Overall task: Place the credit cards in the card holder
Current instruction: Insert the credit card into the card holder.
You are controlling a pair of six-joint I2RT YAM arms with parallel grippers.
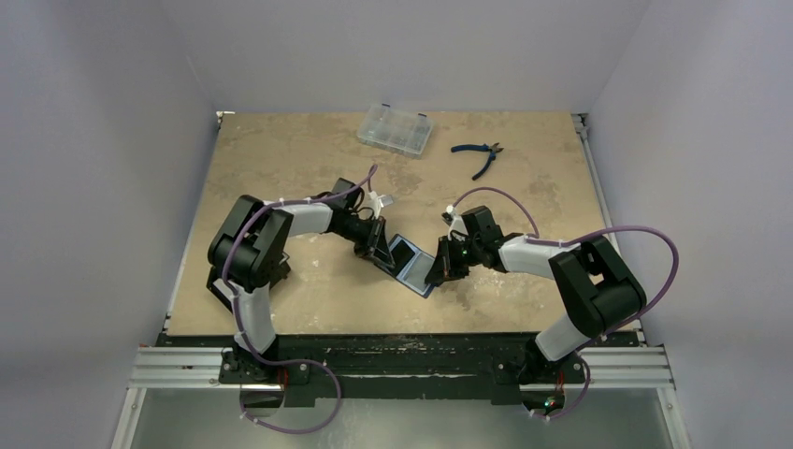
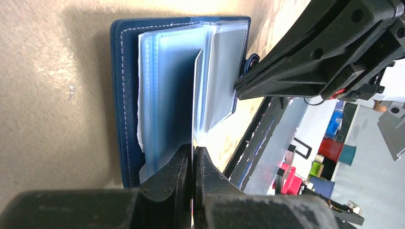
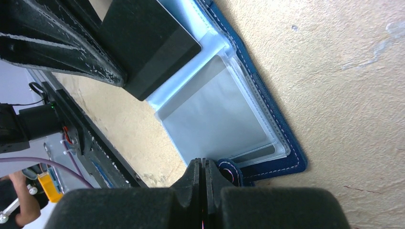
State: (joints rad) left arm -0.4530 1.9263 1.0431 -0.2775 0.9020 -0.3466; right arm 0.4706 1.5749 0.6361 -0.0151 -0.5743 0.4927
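Open holder (image 2: 122, 95) lies on the surface (image 3: 344, 95), between the two hands. Left hand (image 2: 193, 152) is shut, pinching one thin black card (image 2: 196, 95) upright. Right hand (image 3: 201, 164) is shut, tips at the snap tab (image 3: 229, 172); gripping or pressing, unclear.

Judgement: cards are light, stiff and slick, best taken by a short edge. Sleeves are floppy and need pinning.

Count: one holder; one grey card (image 3: 215, 114) pocketed just ahead of the right hand; one black card in the left hand.
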